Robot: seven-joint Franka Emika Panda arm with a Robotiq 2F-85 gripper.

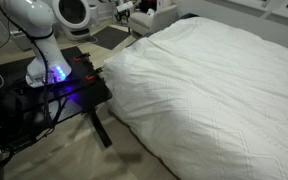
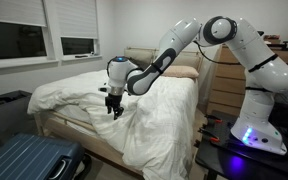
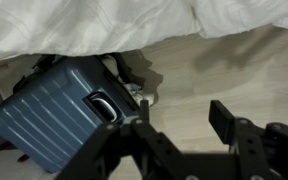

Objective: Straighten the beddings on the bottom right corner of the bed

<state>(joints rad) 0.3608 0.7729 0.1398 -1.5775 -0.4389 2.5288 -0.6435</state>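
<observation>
The quilted white fabric beddings point(image 2: 134, 120) cover the wide low bed point(image 2: 72, 122) and spill over its near corner, hiding the mattress edge. The black two-fingered gripper point(image 2: 113, 108) hangs at that draped corner; whether it touches the fabric cannot be told. In the wrist view its jaws stand apart with nothing between them, above a ribbed blue hard-shell suitcase point(image 3: 54, 110) whose far end is lost in shadow.

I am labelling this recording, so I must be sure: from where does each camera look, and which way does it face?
Exterior view: beside the robot's base on the black stand, facing along the bedding; base, lower arm and gripper show.
Exterior view: across the bed, by the suitcase, facing the robot; whole arm and gripper show.
Wrist view: looks down past the open gripper at suitcase and floor.
Shared: bedding.
</observation>
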